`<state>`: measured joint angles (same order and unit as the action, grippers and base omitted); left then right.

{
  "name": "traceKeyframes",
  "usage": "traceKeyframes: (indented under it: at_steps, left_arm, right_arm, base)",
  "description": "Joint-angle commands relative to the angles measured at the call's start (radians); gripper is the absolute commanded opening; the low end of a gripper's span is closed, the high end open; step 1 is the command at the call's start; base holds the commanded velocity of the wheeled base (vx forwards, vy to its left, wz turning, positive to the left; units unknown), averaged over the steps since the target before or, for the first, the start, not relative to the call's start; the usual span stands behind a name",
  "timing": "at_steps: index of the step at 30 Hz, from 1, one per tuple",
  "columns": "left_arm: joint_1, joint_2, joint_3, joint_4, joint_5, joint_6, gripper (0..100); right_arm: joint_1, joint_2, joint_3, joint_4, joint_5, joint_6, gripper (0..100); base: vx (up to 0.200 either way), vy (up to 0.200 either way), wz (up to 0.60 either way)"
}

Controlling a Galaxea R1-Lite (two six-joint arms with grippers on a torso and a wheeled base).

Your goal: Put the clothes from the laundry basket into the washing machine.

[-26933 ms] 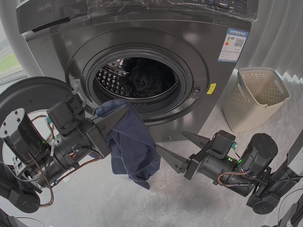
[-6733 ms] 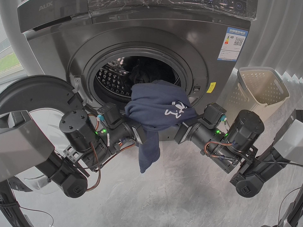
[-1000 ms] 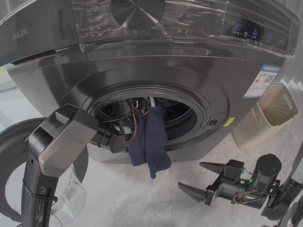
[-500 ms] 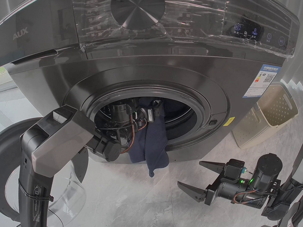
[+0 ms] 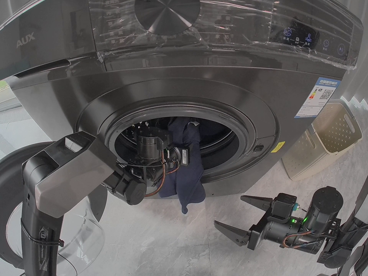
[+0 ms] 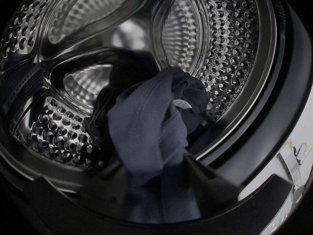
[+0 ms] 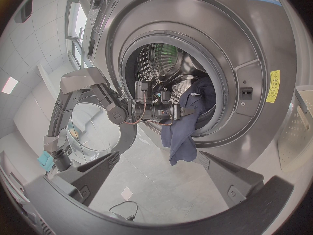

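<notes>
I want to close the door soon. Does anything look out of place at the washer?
Yes. The navy garment is only half inside: the left gripper is closing on it at the drum mouth, while its tail hangs over the opening's rim towards the floor.

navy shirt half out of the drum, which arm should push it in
Left, probably: the left hand is closing on the navy shirt in the drum mouth, so it only needs to go deeper. The right hand is open, low over the floor.
</notes>
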<state>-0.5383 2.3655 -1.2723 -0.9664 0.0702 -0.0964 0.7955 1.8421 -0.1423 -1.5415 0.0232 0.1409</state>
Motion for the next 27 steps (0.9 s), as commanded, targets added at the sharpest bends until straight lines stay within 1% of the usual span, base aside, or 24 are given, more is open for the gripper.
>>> traceKeyframes:
  at_steps: [1, 2, 4, 6, 9, 15, 16, 20, 24, 27]
  left_arm:
    - [0.001, 0.029, -0.068, -0.002, 0.005, -0.006, 0]
    - [0.001, 0.032, -0.085, -0.006, 0.011, -0.008, 0]
    - [0.006, 0.049, -0.137, -0.018, 0.023, -0.020, 0]
    - [0.009, 0.063, -0.194, -0.045, 0.046, -0.032, 0]
    - [0.012, 0.084, -0.275, -0.060, 0.065, -0.040, 0]
    - [0.014, 0.086, -0.272, -0.074, 0.068, -0.039, 0]
    - [0.014, 0.086, -0.266, -0.077, 0.068, -0.039, 100]
    - [0.012, 0.067, -0.219, -0.069, 0.066, -0.037, 100]
    - [0.000, -0.012, -0.084, -0.018, 0.045, -0.036, 100]
    - [-0.005, -0.034, -0.036, -0.003, 0.031, -0.034, 100]
  right_arm:
    - [0.001, 0.000, 0.000, 0.000, 0.001, 0.000, 100]
    - [0.001, 0.000, 0.000, 0.000, 0.000, 0.000, 100]
    - [0.001, 0.000, 0.000, 0.000, 0.000, 0.000, 100]
    - [0.001, -0.001, 0.000, 0.000, 0.000, 0.000, 100]
    - [0.001, -0.001, -0.002, 0.000, 0.001, 0.000, 100]
    - [0.002, 0.000, 0.000, 0.000, 0.000, 0.002, 100]
    - [0.002, 0.000, 0.000, 0.000, 0.000, 0.002, 100]
    - [0.001, 0.000, 0.000, 0.000, 0.001, 0.002, 100]
    - [0.002, 0.003, 0.000, 0.000, 0.001, 0.002, 100]
    - [0.005, 0.003, 0.000, 0.000, 0.001, 0.002, 100]
  base:
    - [0.000, 0.000, 0.00]
    - [0.000, 0.000, 0.00]
    - [0.000, 0.000, 0.00]
    - [0.000, 0.000, 0.00]
    - [0.000, 0.000, 0.00]
    - [0.000, 0.000, 0.00]
    - [0.000, 0.000, 0.00]
    - [0.000, 0.000, 0.00]
    - [0.000, 0.000, 0.00]
    - [0.000, 0.000, 0.00]
